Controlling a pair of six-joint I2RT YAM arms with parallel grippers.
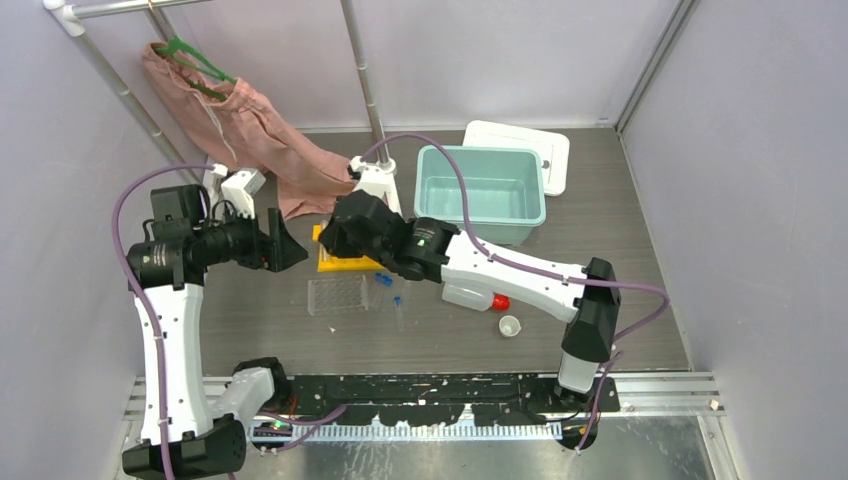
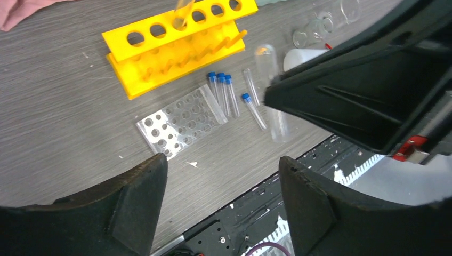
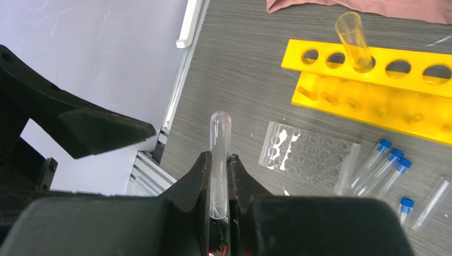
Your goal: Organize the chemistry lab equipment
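Right hand: fingers pressed together on a clear round-ended tube, pinching it along its length so the rounded end sticks out past the fingertips. From my right wrist camera, the yellow plastic tube rack lies ahead of this hand and off to its right, flat on the grey wood-grain table. One clear open-mouthed tube stands tilted in one of the rack's holes. The clear plastic well tray lies nearer, just right of the fingertips. Three small clear blue-capped tubes lie side by side beyond the tray's far end, with a fourth capped one a little apart. Left hand: fingers spread wide, nothing between them, held above the table. Looking out through its gap, the well tray is straight ahead, the capped tubes touch its right edge, and the rack is further on. The right hand crosses in from this hand's right with the pinched tube. Small clear glass beakers sit far ahead and right. Overhead view: white squeeze bottle with red nozzle lies under the right forearm, behind its hand. The tiny white cup is near the nozzle.
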